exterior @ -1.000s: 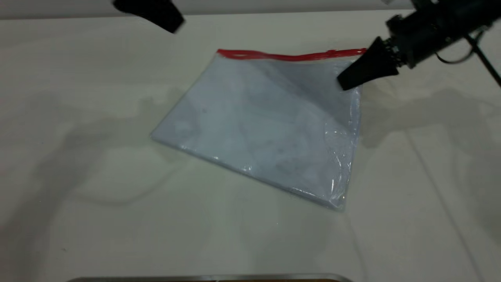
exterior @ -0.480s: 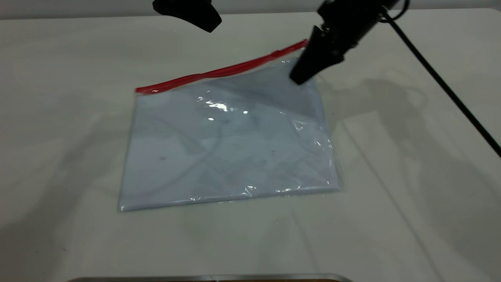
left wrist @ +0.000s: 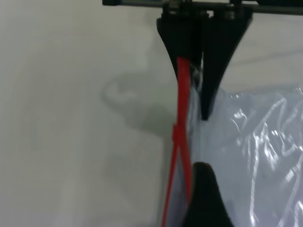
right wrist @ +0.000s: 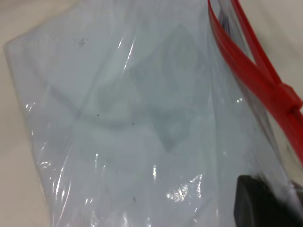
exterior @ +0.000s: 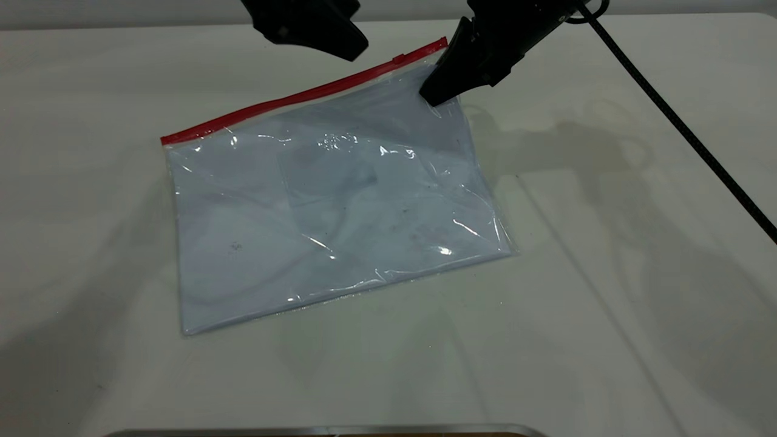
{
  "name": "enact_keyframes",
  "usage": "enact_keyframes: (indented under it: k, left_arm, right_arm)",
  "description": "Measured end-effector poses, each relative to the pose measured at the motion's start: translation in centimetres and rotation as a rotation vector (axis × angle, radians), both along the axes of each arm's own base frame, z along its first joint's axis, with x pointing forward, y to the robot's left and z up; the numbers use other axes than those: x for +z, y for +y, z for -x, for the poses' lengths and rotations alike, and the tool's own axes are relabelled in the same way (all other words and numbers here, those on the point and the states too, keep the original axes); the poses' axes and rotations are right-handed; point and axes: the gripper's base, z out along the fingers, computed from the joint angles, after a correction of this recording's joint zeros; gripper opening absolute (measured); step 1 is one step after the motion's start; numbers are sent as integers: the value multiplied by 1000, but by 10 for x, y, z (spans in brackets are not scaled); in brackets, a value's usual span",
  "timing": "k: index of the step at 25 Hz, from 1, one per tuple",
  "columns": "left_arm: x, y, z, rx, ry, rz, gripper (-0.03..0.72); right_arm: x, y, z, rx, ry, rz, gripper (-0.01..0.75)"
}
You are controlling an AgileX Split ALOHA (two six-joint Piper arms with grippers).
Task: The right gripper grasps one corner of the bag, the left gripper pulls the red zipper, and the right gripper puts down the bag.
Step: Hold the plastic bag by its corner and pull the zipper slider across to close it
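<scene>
— While the bag [exterior: 328,206] lies on the bench [exterior: 607,303], where are the tools?
— Right tool [exterior: 438,91] is clenched on the bag's corner [exterior: 442,60] at the zipper [exterior: 291,100] end. Left tool [exterior: 340,42] hovers just above the zipper near its slider [exterior: 399,59]; whether it is clenched, I cannot tell.

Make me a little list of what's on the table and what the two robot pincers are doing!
bag: clear plastic with white sheets inside, mostly lying on the table
red zipper: along the bag's far edge; strips look parted on one side of the slider
slider tab: near the right pincer's end
right pincer: shut on the bag's corner by the zipper end
left pincer: hovering above the zipper, not touching it
table: white
</scene>
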Motion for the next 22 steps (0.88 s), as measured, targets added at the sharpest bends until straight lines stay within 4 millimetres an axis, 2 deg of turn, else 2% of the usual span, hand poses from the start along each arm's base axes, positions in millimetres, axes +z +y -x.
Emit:
enact_keyframes:
  k: [6,13,22]
  left_arm:
    - [-5,-6,-7,37,-35,101,588]
    - [-20,-6,-13,131,1,129,584]
    - [-28,-7,-14,180,60,148,464]
  right_arm:
    - [2,2,3,48,-5,-32,33]
    - [4,4,8,95,21,-66,33]
    - [4,4,7,98,16,-67,33]
